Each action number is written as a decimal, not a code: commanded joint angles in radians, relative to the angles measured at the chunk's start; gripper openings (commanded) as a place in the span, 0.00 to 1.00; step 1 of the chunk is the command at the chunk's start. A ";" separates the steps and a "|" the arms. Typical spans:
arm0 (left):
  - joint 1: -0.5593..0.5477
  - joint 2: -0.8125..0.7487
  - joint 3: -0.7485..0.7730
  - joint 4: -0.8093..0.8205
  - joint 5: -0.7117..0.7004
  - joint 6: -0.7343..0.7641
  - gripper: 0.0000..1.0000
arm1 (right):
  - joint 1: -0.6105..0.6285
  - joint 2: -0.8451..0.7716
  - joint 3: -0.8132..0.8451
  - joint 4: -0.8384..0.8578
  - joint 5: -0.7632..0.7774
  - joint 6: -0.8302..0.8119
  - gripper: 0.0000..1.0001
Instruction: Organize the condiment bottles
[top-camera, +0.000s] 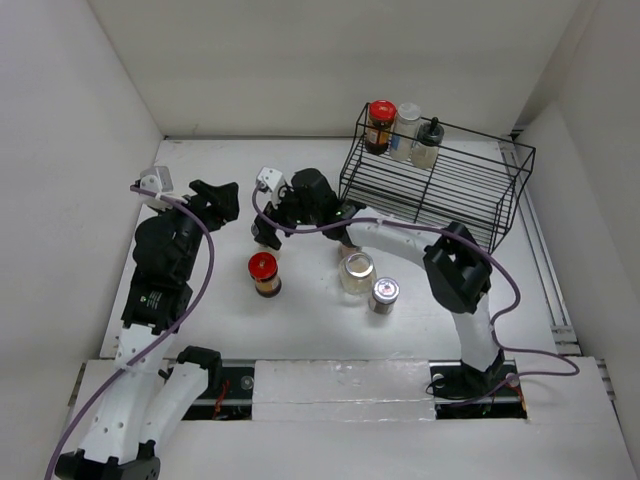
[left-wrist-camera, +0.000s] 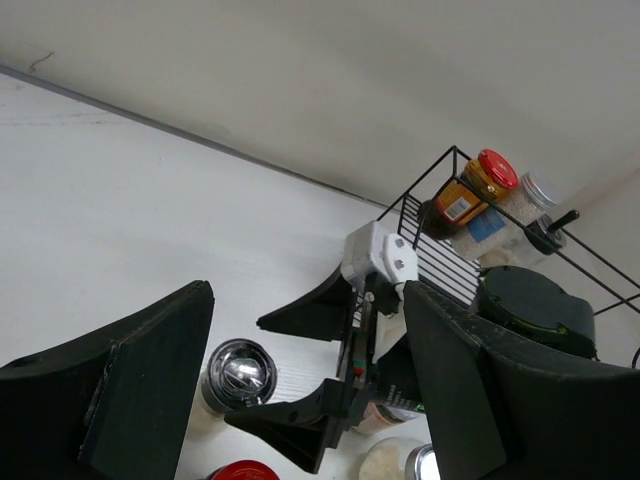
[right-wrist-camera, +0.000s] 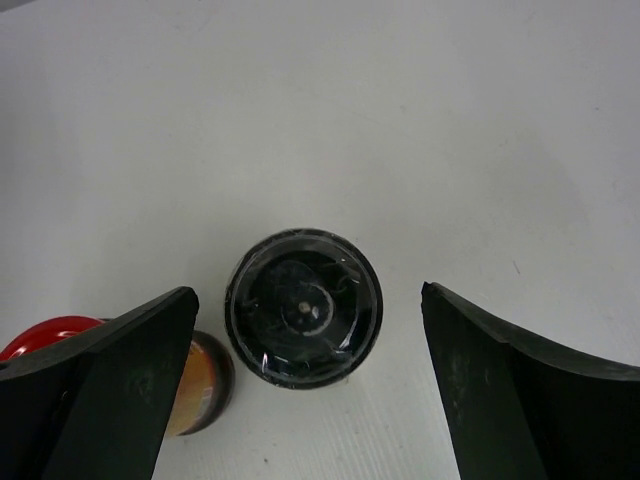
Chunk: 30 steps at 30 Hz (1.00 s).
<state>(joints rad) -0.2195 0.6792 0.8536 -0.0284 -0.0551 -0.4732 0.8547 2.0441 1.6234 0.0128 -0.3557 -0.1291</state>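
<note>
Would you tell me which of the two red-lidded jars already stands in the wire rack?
The far red-lidded jar, in the wire rack's back left corner beside two paler bottles; the near red-lidded jar stands out on the table.

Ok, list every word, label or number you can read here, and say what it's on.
Nothing can be read as text.
Label on the red-lidded jar in the wire rack: print too small and blurred.
Blue-and-white label on the clear jar beside it: blurred.
White mark on the left arm: too small.
</note>
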 joint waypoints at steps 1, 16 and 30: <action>0.003 -0.012 0.048 0.019 -0.006 -0.005 0.72 | 0.010 0.048 0.062 0.001 -0.041 0.013 0.99; 0.003 -0.012 0.039 0.030 0.003 -0.005 0.72 | -0.011 -0.097 -0.051 0.307 0.052 0.131 0.62; 0.003 -0.001 0.039 0.039 0.032 -0.005 0.72 | -0.442 -0.599 -0.114 0.172 0.271 0.094 0.61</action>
<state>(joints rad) -0.2195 0.6823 0.8536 -0.0280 -0.0372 -0.4736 0.5053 1.5028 1.4918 0.1585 -0.1825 -0.0219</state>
